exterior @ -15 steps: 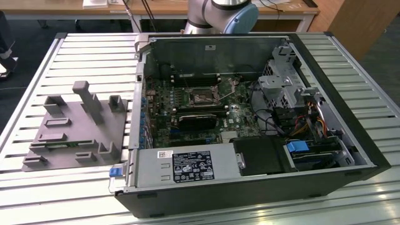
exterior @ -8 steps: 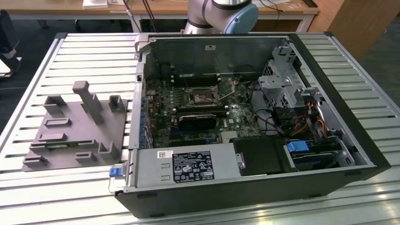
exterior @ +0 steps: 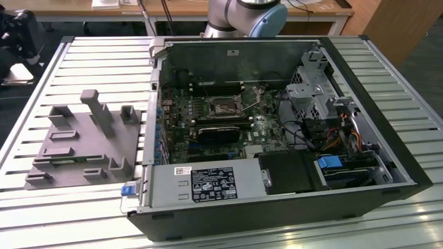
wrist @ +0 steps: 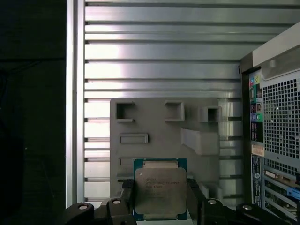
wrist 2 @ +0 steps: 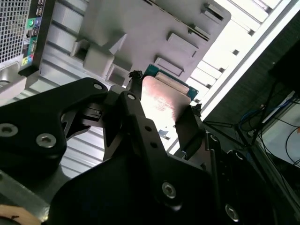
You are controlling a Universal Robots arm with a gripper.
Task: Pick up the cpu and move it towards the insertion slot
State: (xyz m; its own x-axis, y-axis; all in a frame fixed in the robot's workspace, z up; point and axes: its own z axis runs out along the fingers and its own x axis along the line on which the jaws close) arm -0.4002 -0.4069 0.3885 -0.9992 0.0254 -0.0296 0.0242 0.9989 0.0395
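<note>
Got the gripper (wrist: pixel 160 196) clenched on the cpu (wrist: pixel 159 185) here, pinching it by two opposite edges between the black fingers (wrist: pixel 194 197), with the silvery lid turned toward the first wrist view and a bit of green board peeking out round it. Hangs over one edge of the grey plastic tray (wrist: pixel 154 124); not touching the tray but lifted well clear. Right beside the tray, the back panel of the computer case (wrist: pixel 276 140) with mesh and coloured ports. Same grip in the second wrist view: shows up as a shiny plate with a teal-green rim, wedged between the two fingertips, tray behind. Over in the exterior view, can see the case lying open on the slatted metal table (exterior: pixel 97 62), tray just beside it on the exterior view's left. Insertion slot (exterior: pixel 225 106) inside the case on the motherboard (exterior: pixel 181 111), shiny frame round a dark centre, well apart from the tray. Just next to that, a bigger black block (exterior: pixel 216 135), and along the case's near wall the grey power supply box (exterior: pixel 207 184) with white labels. Arm base (exterior: pixel 242 15) behind the far side of the case.
</note>
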